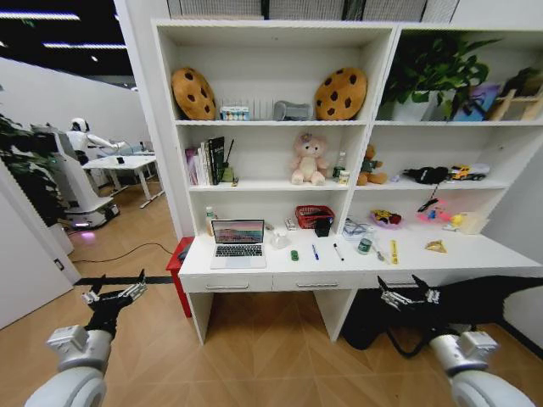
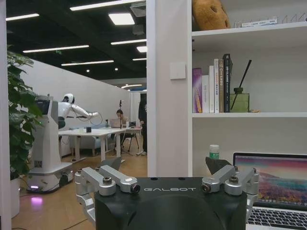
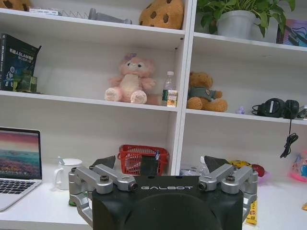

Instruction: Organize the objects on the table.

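Open silver laptop at the left of the flat white table, small green toy car, blue pen and black pen alongside, left gripper and right gripper spread wide, empty, well short of it.

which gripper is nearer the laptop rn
Left. The left gripper hangs low in front of the desk, just off the laptop end. The right gripper is across at the far drawer side.
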Tool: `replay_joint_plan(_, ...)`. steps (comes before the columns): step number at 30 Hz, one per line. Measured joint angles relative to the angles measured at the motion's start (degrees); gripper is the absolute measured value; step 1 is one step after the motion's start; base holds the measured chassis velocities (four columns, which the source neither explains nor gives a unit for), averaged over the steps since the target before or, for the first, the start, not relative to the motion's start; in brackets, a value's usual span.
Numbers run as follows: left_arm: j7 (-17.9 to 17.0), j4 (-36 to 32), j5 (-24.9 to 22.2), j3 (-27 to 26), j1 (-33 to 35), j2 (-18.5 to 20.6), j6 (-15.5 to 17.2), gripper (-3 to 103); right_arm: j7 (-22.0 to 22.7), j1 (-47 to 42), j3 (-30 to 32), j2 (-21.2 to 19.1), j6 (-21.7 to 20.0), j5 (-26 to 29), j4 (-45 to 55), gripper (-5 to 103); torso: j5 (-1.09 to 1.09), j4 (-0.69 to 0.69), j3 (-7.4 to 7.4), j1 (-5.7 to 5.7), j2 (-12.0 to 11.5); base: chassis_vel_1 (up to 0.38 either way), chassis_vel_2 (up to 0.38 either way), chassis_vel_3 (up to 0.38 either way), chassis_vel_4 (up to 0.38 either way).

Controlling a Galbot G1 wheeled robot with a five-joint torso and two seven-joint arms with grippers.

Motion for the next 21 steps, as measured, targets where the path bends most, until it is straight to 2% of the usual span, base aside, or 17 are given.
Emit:
replay_joint_plan(12, -0.1, 0.5, -0.1, 0.7, -0.3, 0.8, 0.1, 97, 0.1, 0.1, -0.9, -0.8, -1.1, -0.5, 0.1, 100, 0.00, 0.00, 0.00, 0.00, 0.0, 0.000, 0.000, 0.000, 0.000)
replay_joint_plan(21, -0.3, 1.0, 1.2, 2.3, -0.6, 0.1, 0.1, 100, -0.4, 0.3, -2.5, 0.4, -0.8, -2.1, -0.6, 100, 0.00, 0.00, 0.00, -0.01, 0.0, 0.000, 0.000, 0.000, 0.000)
